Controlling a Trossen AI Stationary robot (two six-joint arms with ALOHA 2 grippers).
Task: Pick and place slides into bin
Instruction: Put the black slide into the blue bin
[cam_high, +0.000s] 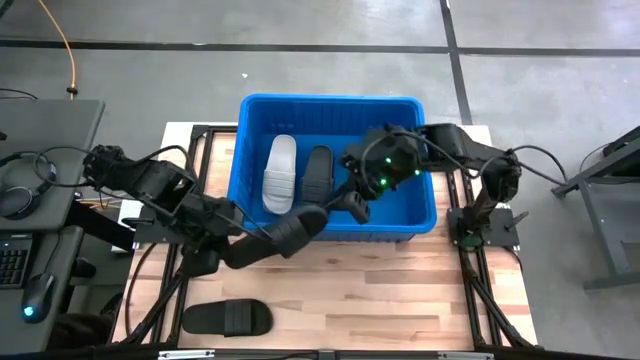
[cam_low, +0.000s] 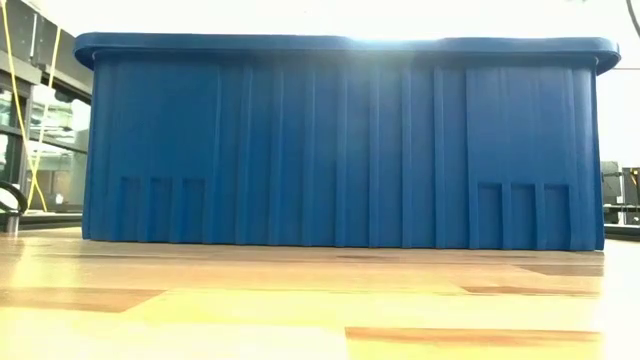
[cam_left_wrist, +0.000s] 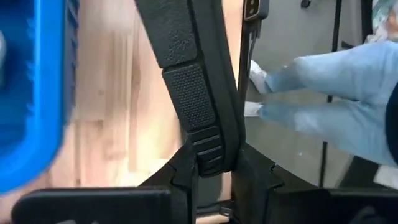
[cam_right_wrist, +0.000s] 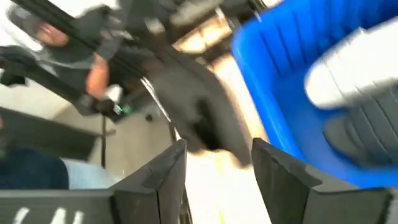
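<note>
High view: the left gripper (cam_high: 232, 248) is clenched on the heel end of a black slide (cam_high: 285, 233), which it holds above the table just outside the near wall of the blue bin (cam_high: 250, 120). That slide's long axis runs diagonally, its toe end pointing far-right toward the bin's near rim. The left wrist view shows the same slide (cam_left_wrist: 196, 93) pinched by its edge between the two dark fingers (cam_left_wrist: 186, 180).

The right gripper (cam_high: 355, 205) hangs over the bin's near-right part with its jaws apart, grasping nothing; in the right wrist view its fingers (cam_right_wrist: 168, 168) stand spread with open space between them.

Four slides can be counted. Two lie inside the bin side by side, a white slide (cam_high: 279, 174) and a black slide in the bin (cam_high: 318, 172), both with their long axes running near to far. A fourth, a black slide on the table (cam_high: 227, 317), lies at the near-left with its long axis left to right.

The table (cam_high: 400, 290) is light wooden butcher block on a black frame, standing on a grey concrete floor (cam_high: 320, 40). The low view is filled by the bin's ribbed blue wall (cam_low: 340, 150). A person's legs in blue jeans (cam_left_wrist: 336, 99) show beyond the table.
</note>
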